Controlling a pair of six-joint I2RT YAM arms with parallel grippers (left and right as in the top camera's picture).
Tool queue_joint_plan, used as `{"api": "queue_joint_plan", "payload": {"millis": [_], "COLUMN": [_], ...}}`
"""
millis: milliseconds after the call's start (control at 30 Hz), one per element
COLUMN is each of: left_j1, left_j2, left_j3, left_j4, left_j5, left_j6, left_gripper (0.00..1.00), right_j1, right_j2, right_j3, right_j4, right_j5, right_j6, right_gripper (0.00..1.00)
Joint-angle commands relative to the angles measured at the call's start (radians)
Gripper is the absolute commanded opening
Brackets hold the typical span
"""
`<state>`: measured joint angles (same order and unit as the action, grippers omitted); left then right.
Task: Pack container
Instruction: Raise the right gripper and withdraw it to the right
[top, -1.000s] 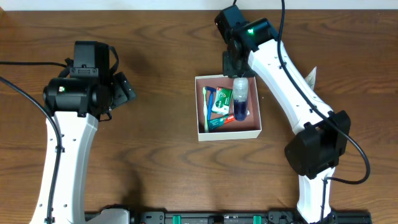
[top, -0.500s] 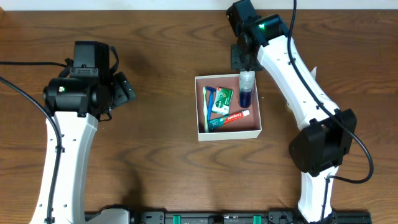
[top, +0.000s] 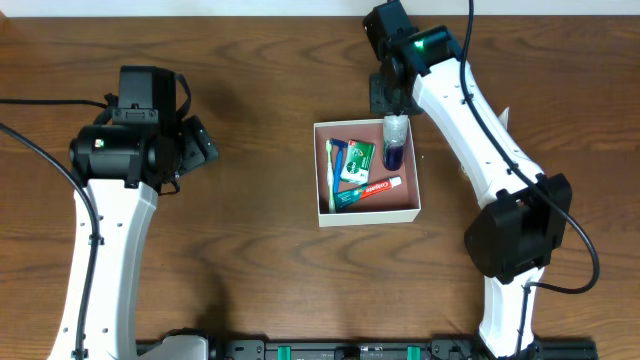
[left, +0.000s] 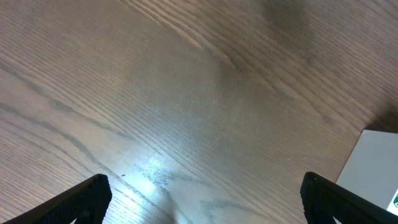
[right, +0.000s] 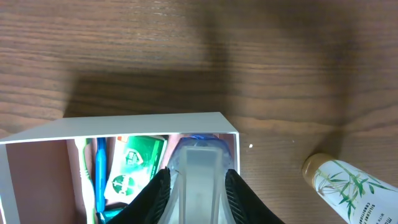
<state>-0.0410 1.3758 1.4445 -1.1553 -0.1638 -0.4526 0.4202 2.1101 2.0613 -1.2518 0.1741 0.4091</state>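
White-walled container (top: 368, 217), far right corner under right pincer (right: 196, 193), bottle (top: 394, 150) clasped

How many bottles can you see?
2. The blue bottle is in the container, by its far right corner, held by the right hand. The bamboo-label bottle is on the table outside it. More may be hidden.

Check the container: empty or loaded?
Loaded. The container holds toothpaste, a green packet and a razor; the right gripper grips a bottle at its corner.
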Motion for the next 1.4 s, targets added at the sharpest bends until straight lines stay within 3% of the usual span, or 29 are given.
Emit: {"api": "queue_joint_plan", "payload": {"millis": [0, 367, 900, 1100, 1367], "left_j1": [0.004, 0.004, 0.004, 0.004, 0.004], "left_j2": [0.003, 0.003, 0.003, 0.003, 0.003], "left_j3": [0.001, 0.001, 0.001, 0.001, 0.001], "left_j4": [-0.003, -0.003, -0.003, -0.003, -0.003], "left_j5": [-0.005, -0.005, -0.005, -0.005, -0.005], "left_j6": [-0.016, -0.016, -0.016, -0.016, -0.016], "left_gripper": [0.98, 0.98, 0.98, 0.98, 0.98], "right_j1": [-0.002, -0.002, -0.002, -0.002, -0.007], "right_j2": [-0.035, -0.035, -0.035, -0.035, -0.039], "right_j3": [0.004, 0.003, 0.003, 0.003, 0.01], "right_j4": [0.003, -0.02, -0.039, -0.046, -0.034], "right_j5": [0.005, -0.007, -0.006, -0.006, -0.005], "right_j6": [-0.023, -0.022, -0.033, -0.044, -0.056], "right_gripper": [0.29, 0.35, 0.36, 0.44, 0.44]}}
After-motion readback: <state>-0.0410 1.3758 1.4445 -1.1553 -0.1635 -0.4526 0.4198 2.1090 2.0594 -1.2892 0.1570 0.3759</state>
